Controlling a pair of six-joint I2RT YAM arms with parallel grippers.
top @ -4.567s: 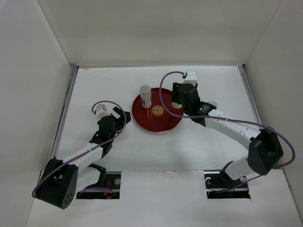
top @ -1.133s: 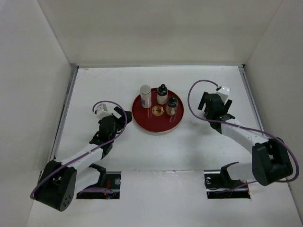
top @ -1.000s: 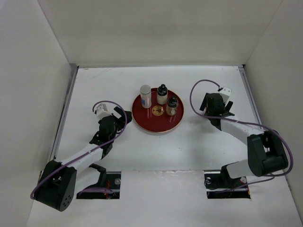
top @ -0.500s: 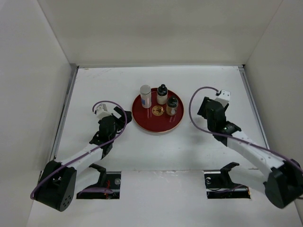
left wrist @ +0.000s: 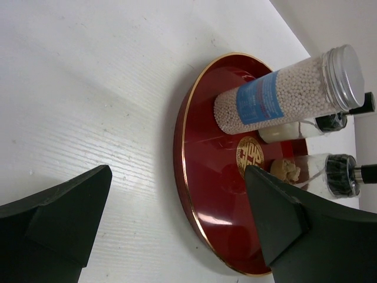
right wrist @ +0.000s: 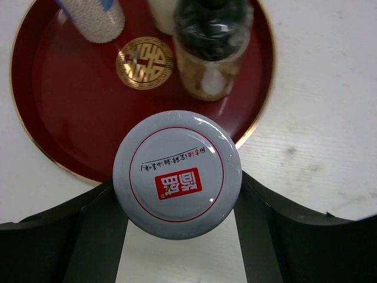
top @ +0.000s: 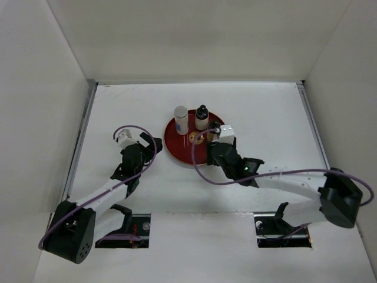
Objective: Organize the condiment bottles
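A red tray (top: 182, 147) holds three condiment bottles: a pale cylinder with a whitish top (top: 181, 119) and two dark-necked, black-capped ones (top: 202, 118) (top: 214, 131). My right gripper (right wrist: 177, 191) is shut on the fourth, the white-capped bottle (right wrist: 177, 175), which I see cap-on. It hangs over the tray's near right rim (right wrist: 259, 112), just in front of a dark-necked bottle (right wrist: 212, 35). In the top view the right gripper (top: 215, 154) hides this bottle. My left gripper (left wrist: 178, 174) stands open and empty over the table just left of the tray (left wrist: 206, 177), facing the pale cylinder (left wrist: 277, 94).
White walls close in the table on the left, back and right. A metal strip (top: 82, 135) runs along the left edge. The right arm (top: 283, 177) stretches across the near right part of the table, its purple cable looping over the tray's front.
The right gripper shut at the table's right side, then swung left to the tray's near right rim carrying the white-capped bottle. The left arm has stayed still.
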